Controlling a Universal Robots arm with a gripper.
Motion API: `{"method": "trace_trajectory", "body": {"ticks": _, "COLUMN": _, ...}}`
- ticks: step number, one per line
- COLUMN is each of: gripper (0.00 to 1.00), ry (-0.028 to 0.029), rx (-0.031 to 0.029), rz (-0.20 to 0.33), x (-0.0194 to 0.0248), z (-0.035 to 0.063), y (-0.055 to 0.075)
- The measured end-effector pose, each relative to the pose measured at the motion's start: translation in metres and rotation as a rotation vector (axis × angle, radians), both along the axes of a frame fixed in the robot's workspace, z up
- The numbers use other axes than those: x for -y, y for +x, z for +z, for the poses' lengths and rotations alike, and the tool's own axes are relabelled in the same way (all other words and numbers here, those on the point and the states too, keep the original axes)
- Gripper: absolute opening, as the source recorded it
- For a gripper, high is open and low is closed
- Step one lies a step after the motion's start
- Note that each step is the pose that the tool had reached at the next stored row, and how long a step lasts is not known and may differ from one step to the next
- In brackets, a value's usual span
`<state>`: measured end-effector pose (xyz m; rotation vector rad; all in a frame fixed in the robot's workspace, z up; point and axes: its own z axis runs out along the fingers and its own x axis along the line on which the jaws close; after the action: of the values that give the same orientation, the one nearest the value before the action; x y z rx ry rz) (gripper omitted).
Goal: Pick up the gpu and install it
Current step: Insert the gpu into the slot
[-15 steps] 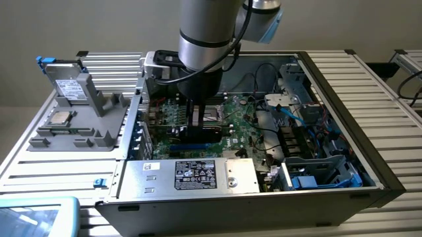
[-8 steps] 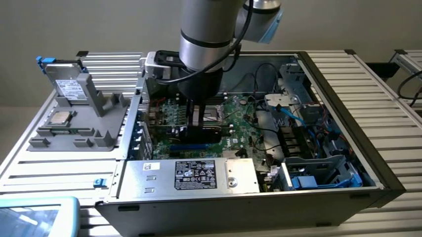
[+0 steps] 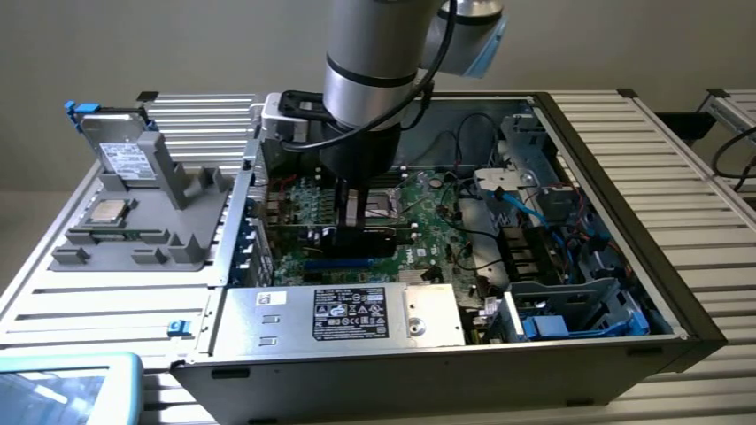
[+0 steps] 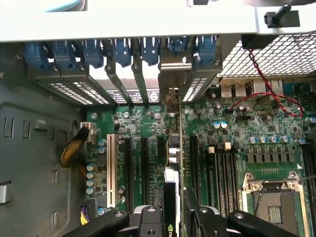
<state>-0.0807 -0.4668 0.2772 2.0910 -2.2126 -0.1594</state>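
The open computer case (image 3: 413,385) lay on its side, one of it, with the single robot arm (image 3: 372,62) reaching down into its middle. At nine o'clock from the case in the exterior view stood one grey tray (image 3: 177,190) carrying one boxy drive (image 3: 124,155), one square processor chip (image 3: 109,211) and one thin memory stick (image 3: 112,235). At six o'clock inside the case sat one silver power box (image 3: 354,314) with a black label. The one graphics card (image 3: 378,237) stood on edge at the centre of the green main board (image 4: 217,128), among its long slots: a flat green board with a black cooler on one face and a silver end bracket (image 4: 174,74), which met the slotted back wall of the case. The claw (image 4: 173,205) was clenched on the card, one finger on each face. Along the back wall ran seven blue clips (image 4: 91,52) by my count. On the board showed one white slot (image 4: 109,170) and one empty processor socket (image 4: 274,205).
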Motion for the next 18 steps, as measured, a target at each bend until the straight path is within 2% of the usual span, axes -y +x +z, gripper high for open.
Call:
{"method": "trace_trajectory", "body": {"ticks": 2, "gripper": 0.28, "ry": 0.0001, "rx": -0.0004, "rz": 0.000, "x": 0.0000, "z": 0.0000, "y": 0.0001}}
{"method": "trace_trajectory", "body": {"ticks": 5, "gripper": 0.28, "ry": 0.0005, "rx": -0.0054, "rz": 0.000, "x": 0.0000, "z": -0.0005, "y": 0.0022}}
{"method": "trace_trajectory", "body": {"ticks": 9, "gripper": 0.28, "ry": 0.0005, "rx": -0.0069, "rz": 0.000, "x": 0.0000, "z": -0.0007, "y": 0.0022}}
{"method": "trace_trajectory", "body": {"ticks": 12, "gripper": 0.28, "ry": 0.0004, "rx": -0.0119, "rz": -0.002, "x": 0.0000, "z": -0.0010, "y": 0.0022}}
{"method": "trace_trajectory", "body": {"ticks": 18, "gripper": 0.28, "ry": 0.0006, "rx": -0.0135, "rz": -0.002, "x": 0.0000, "z": -0.0031, "y": 0.0022}}
